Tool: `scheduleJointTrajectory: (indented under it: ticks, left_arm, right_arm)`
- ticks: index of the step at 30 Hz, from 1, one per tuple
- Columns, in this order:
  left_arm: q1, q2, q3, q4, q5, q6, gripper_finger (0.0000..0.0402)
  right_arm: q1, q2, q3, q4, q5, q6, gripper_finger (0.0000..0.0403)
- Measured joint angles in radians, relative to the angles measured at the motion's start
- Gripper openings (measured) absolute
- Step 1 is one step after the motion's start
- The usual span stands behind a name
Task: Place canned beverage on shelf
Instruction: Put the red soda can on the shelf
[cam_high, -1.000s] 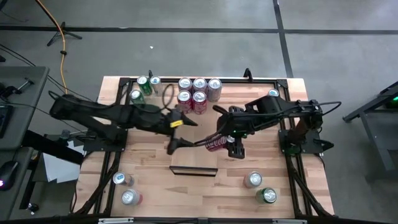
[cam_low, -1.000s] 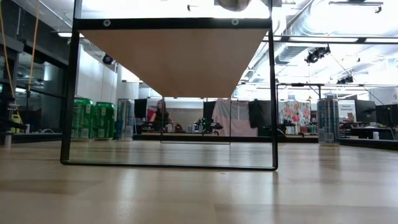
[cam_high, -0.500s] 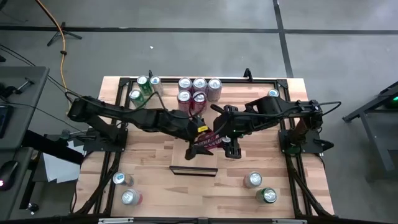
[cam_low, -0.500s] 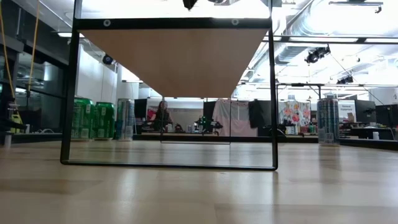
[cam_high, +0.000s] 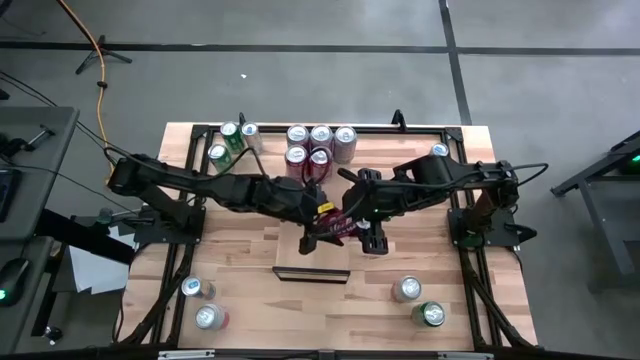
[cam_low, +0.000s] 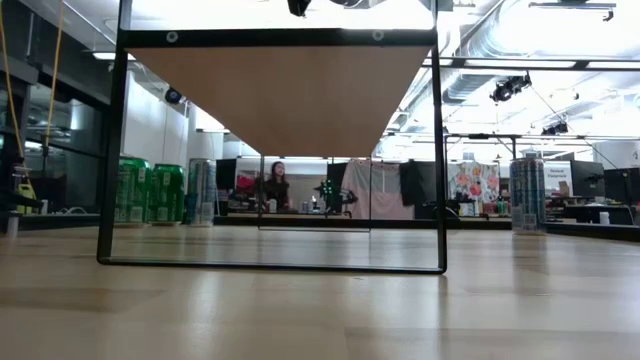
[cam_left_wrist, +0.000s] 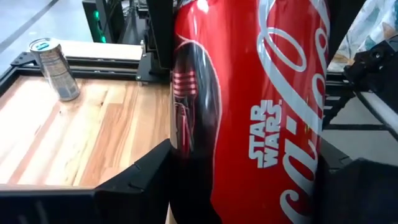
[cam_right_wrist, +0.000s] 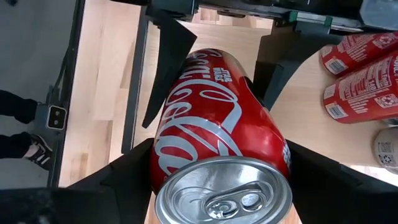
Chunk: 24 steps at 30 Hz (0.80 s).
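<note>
Canned beverage (cam_right_wrist: 219, 134), red cola can, is held in mid-air over desk centre, lying roughly horizontal, between both end effectors.

1. Right end effector (cam_high: 362, 226): fingers (cam_right_wrist: 130, 171) clamped on the can body near its top; pull-tab lid faces the right wrist cam.
2. Left end effector (cam_high: 318, 229): one finger (cam_left_wrist: 140, 174) on each side of the same can, against its wall. Cannot tell if it has fully gripped; contact confirmed.
3. Step in hand (judgement): arm-to-arm handover, right to left. Placement not yet begun.
4. Shelf (cam_high: 311, 274): broad top seen from above, reaching from its front frame back under the can to the back-centre cluster. Low view shows its pale board (cam_low: 275, 95) raised on a dark frame; nothing visible on top, though the view is from below.
5. Next move calls for (judgement): left grip firm, then right release w/o dragging the can; then turn the can upright and bring it over the board before lowering. Risk: can slips if both let go.

Count, high view:
- Held can: 1.
- Back-centre cluster (cam_high: 320, 145): 5 cans.
- Back-left group (cam_high: 231, 140): 3 cans.
- Back-right, by right arm (cam_high: 439, 150): 1 can.
- Front-left (cam_high: 201, 302): 2 cans.
- Front-right (cam_high: 418, 301): 2 cans.
- Shelf: 1. Arms: 2.
</note>
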<state>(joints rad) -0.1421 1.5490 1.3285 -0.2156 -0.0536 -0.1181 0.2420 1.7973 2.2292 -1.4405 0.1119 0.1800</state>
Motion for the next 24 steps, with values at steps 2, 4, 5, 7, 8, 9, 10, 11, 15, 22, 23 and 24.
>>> scheduleJointTrajectory:
  ticks: [2,4,5,7,8,9,10,11,15,22,23,24]
  left_arm:
    - [0.000,-0.014,0.000,-0.026,-0.006,0.010,0.0193]
    - [0.000,-0.039,-0.004,-0.111,-0.042,0.026,0.0193]
    - [0.000,-0.051,-0.004,-0.141,-0.056,0.035,0.0193]
    - [-0.002,-0.084,-0.010,-0.218,-0.115,0.051,0.0193]
    - [-0.002,-0.109,-0.015,-0.247,-0.142,0.051,0.0193]
    - [-0.002,-0.136,-0.026,-0.255,-0.162,0.046,0.0193]
    - [-0.002,-0.165,-0.043,-0.254,-0.174,0.032,0.0193]
    - [-0.002,-0.194,-0.065,-0.245,-0.179,0.011,0.0193]
    - [-0.030,-0.310,-0.209,-0.103,-0.232,-0.057,0.0193]
    - [-0.082,-0.446,-0.493,0.384,-0.277,-0.116,0.0193]
    - [-0.085,-0.454,-0.523,0.443,-0.280,-0.116,0.0193]
    - [-0.088,-0.457,-0.545,0.501,-0.285,-0.116,0.0193]
  right_arm:
    - [0.000,0.001,0.000,-0.006,0.004,0.020,0.0320]
    - [-0.001,-0.005,0.000,-0.070,-0.002,0.066,0.0361]
    - [0.000,-0.013,0.000,-0.104,0.012,0.077,0.0376]
    - [0.009,-0.024,0.000,-0.132,0.056,0.093,0.0387]
    - [0.017,-0.039,-0.010,-0.121,0.074,0.095,0.0386]
    - [0.030,-0.058,-0.028,-0.114,0.093,0.106,0.0383]
    - [0.039,-0.082,-0.044,-0.108,0.118,0.117,0.0379]
    - [0.047,-0.113,-0.063,-0.096,0.149,0.135,0.0376]
    - [0.091,-0.227,-0.203,-0.081,0.250,0.273,0.0370]
    - [0.185,-0.459,-0.587,0.283,0.389,0.469,0.0370]
    - [0.190,-0.481,-0.642,0.359,0.414,0.475,0.0370]
    - [0.193,-0.504,-0.697,0.441,0.437,0.476,0.0371]
